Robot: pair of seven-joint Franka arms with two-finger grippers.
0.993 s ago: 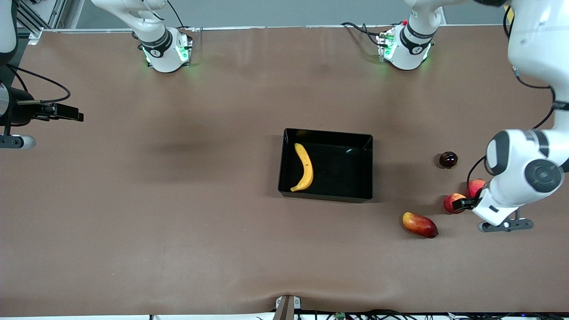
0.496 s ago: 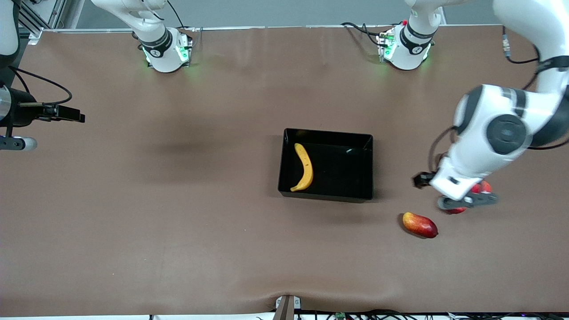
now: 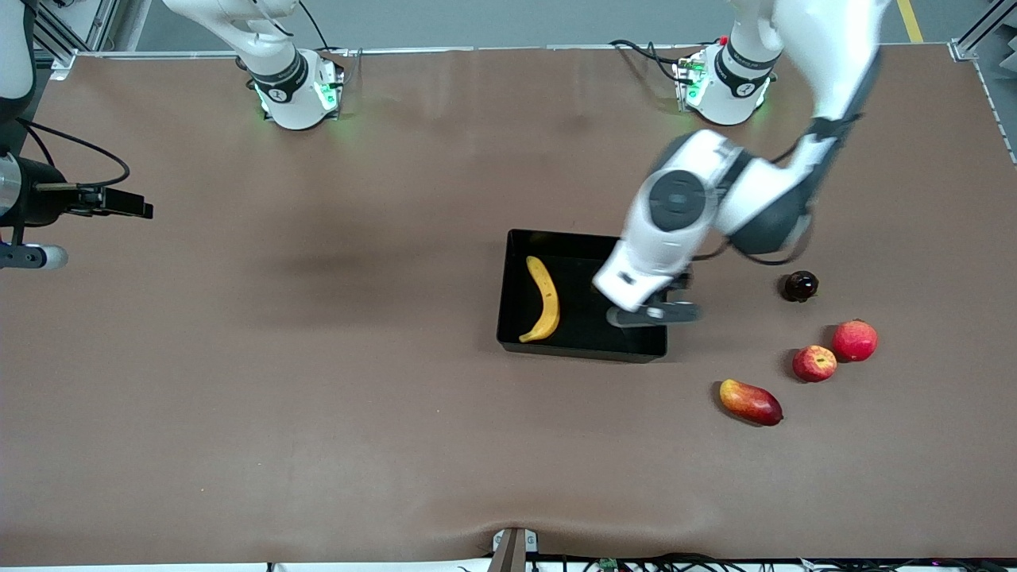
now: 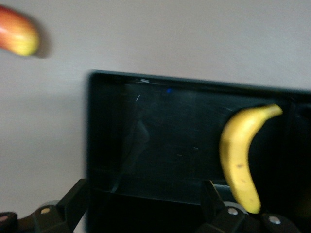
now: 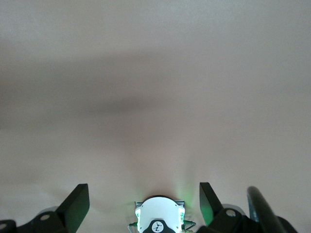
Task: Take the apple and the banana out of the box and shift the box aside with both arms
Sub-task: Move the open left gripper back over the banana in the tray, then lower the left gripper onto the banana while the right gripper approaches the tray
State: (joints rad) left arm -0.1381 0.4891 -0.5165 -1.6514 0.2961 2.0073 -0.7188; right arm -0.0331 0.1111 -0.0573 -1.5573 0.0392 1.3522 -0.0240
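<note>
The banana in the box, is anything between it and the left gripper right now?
Nothing visible. The left gripper, fingers open and empty, is over the box at the end toward the left arm. The banana lies alone on the floor at the box's opposite end, with only bare black floor between them.

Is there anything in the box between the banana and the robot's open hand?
No. In the left wrist view, only bare black floor of the box lies between the banana and the left gripper, which hangs open and empty over the box.
</note>
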